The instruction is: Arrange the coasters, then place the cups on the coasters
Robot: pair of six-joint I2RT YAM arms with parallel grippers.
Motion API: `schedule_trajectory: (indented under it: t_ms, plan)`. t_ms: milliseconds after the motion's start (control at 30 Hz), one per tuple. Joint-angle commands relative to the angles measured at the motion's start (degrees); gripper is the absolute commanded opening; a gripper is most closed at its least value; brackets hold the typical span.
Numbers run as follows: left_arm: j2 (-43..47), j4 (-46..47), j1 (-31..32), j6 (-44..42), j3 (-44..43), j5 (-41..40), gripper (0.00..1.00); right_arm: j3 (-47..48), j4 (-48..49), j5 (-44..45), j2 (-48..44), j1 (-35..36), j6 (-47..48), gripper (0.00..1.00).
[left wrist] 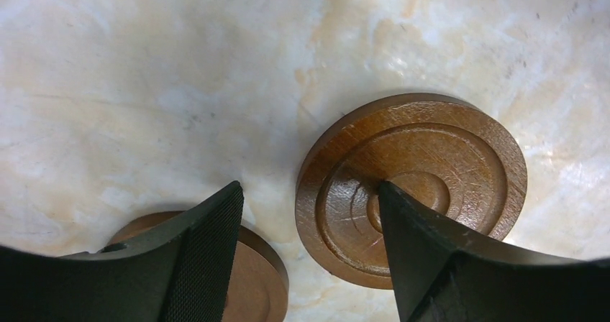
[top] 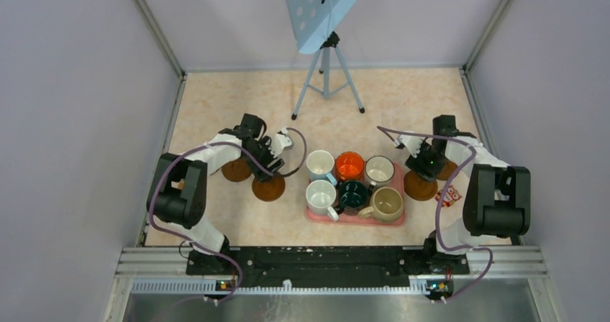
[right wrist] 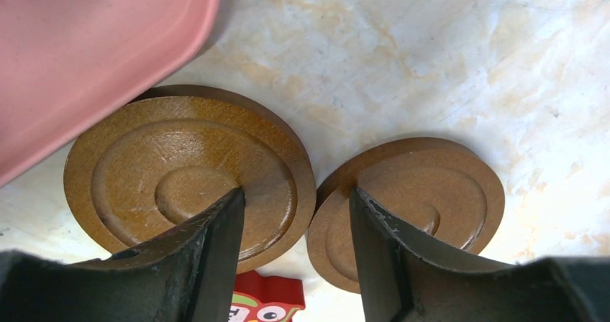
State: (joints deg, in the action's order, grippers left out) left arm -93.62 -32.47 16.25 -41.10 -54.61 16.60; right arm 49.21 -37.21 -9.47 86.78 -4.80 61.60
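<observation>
Six cups stand on a pink tray (top: 356,220): white (top: 320,165), orange (top: 349,165), dark-rimmed white (top: 379,169), a second white (top: 321,195), dark green (top: 352,195) and beige (top: 387,202). Left of the tray lie two brown coasters (top: 236,169) (top: 268,187). My left gripper (left wrist: 309,189) is open above them, its right finger over the ringed coaster (left wrist: 446,157) and its left finger over the plainer one (left wrist: 255,279). Right of the tray, my right gripper (right wrist: 296,192) hangs open over the meeting edges of two ringed coasters (right wrist: 144,157) (right wrist: 446,178).
A tripod (top: 325,77) carrying a blue perforated panel stands at the back centre. A red owl sticker (right wrist: 266,300) lies near the right coasters. The tray's corner (right wrist: 86,49) almost touches the right-hand pair. Grey walls close in both sides.
</observation>
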Motion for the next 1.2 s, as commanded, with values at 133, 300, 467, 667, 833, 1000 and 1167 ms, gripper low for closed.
schedule_trajectory:
  t_ms: [133, 300, 467, 667, 833, 1000, 1167]
  plan:
    - [-6.08, 7.50, -0.90, 12.40, -7.01, -3.13, 0.67, 4.98, 6.51, -1.46, 5.84, -0.48, -9.78, 0.50]
    - [-9.29, 7.51, -1.44, 16.46, -10.88, -3.33, 0.62, 10.36, 8.26, -2.05, 10.66, -0.39, -15.94, 0.44]
    - [-12.99, 6.47, -3.15, 21.05, -14.67, -3.82, 0.59, 15.44, 9.32, -2.81, 15.52, 0.15, -20.99, 0.39]
    - [-16.16, 4.44, -6.66, 24.96, -18.75, -2.11, 0.57, 20.10, 10.14, -3.42, 20.19, 3.45, -24.02, 0.37]
    - [-17.68, 2.94, -9.18, 26.43, -20.14, -2.37, 0.57, 22.41, 10.29, -3.73, 23.21, 8.75, -25.60, 0.35]
    - [-17.88, 2.46, -13.56, 27.75, -20.48, -2.33, 0.57, 25.11, 10.02, -5.01, 25.39, 12.19, -28.60, 0.31]
    - [-17.81, 2.15, -17.94, 26.89, -20.70, -2.89, 0.57, 27.67, 10.49, -5.89, 27.86, 15.66, -29.75, 0.30]
